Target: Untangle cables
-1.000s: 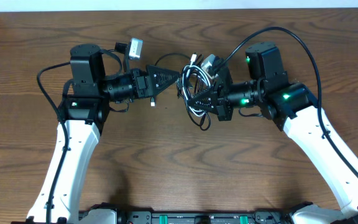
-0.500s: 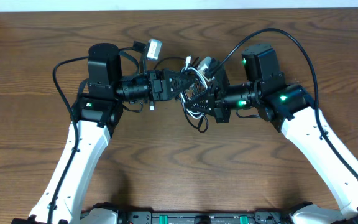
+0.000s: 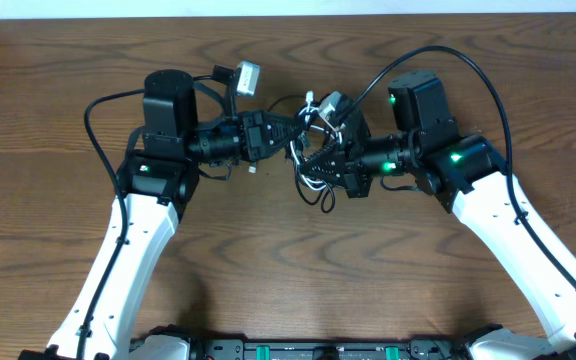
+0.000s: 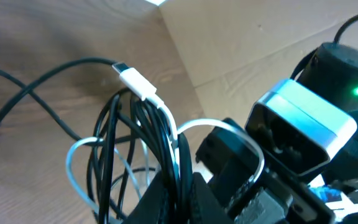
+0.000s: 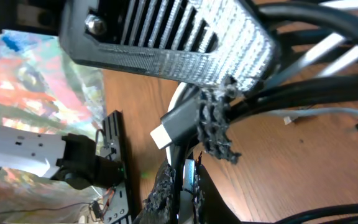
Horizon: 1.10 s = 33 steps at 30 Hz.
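Observation:
The cables [image 3: 314,172] form one tangled bunch of black and white cords, held well above the wooden table between my two arms. My left gripper [image 3: 295,134] is shut on several black strands at the bunch's left side. In the left wrist view those strands [image 4: 157,134] run straight up out of the shut left gripper [image 4: 180,188], with a white plug [image 4: 135,84] at the top of the loops. My right gripper [image 3: 319,157] is shut on the bunch from the right. In the right wrist view the right gripper [image 5: 183,186] pinches a cord with a silver plug, and a black connector [image 5: 178,122] hangs above it.
The bare wooden table [image 3: 268,260] stretches toward the front. Its far edge meets a white wall [image 3: 268,8]. Thick black arm wires [image 3: 478,70] arc over the right arm. My grippers are nearly touching, and the left finger [image 5: 185,43] fills the top of the right wrist view.
My left arm has swung right to the tangle and its jaws have gone from open to shut on the black strands. The right gripper has kept its grip and barely moved.

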Each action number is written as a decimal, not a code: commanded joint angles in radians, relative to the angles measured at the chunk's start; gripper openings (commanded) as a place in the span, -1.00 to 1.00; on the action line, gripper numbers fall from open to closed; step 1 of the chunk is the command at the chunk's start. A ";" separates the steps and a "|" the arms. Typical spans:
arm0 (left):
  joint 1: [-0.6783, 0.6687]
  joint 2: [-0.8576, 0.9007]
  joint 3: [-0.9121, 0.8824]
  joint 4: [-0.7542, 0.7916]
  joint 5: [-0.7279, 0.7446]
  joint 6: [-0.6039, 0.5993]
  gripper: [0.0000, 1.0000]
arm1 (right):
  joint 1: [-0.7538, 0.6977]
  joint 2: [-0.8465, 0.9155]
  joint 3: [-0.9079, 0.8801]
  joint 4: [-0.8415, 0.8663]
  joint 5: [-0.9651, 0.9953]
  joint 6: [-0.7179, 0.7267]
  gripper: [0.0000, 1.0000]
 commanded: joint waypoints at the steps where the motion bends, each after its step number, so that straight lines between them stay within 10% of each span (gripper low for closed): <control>1: 0.000 0.006 0.020 -0.026 -0.108 0.095 -0.85 | 0.003 -0.008 0.017 -0.023 0.100 0.024 -0.98; 9: 0.000 0.006 0.020 -0.256 -0.557 0.166 -0.85 | 0.003 -0.008 0.017 -0.076 0.454 0.240 -0.97; 21: 0.000 0.006 0.020 -0.292 -0.480 0.284 -0.85 | 0.002 -0.009 0.017 -0.103 0.500 0.291 -0.93; 23: 0.000 0.006 0.020 -0.315 -0.445 0.352 -0.85 | -0.005 -0.009 0.017 -0.077 0.462 0.314 -0.63; 25: 0.000 0.006 0.020 -0.365 -0.450 0.470 -0.85 | -0.028 -0.009 0.017 -0.018 0.312 0.401 0.46; 26: 0.000 0.006 0.020 -0.378 -0.450 0.500 -0.85 | -0.036 -0.009 0.017 -0.002 0.261 0.434 0.70; 33: 0.000 0.005 0.020 -0.380 -0.432 0.521 -0.85 | -0.057 -0.009 0.017 0.045 0.123 0.491 0.95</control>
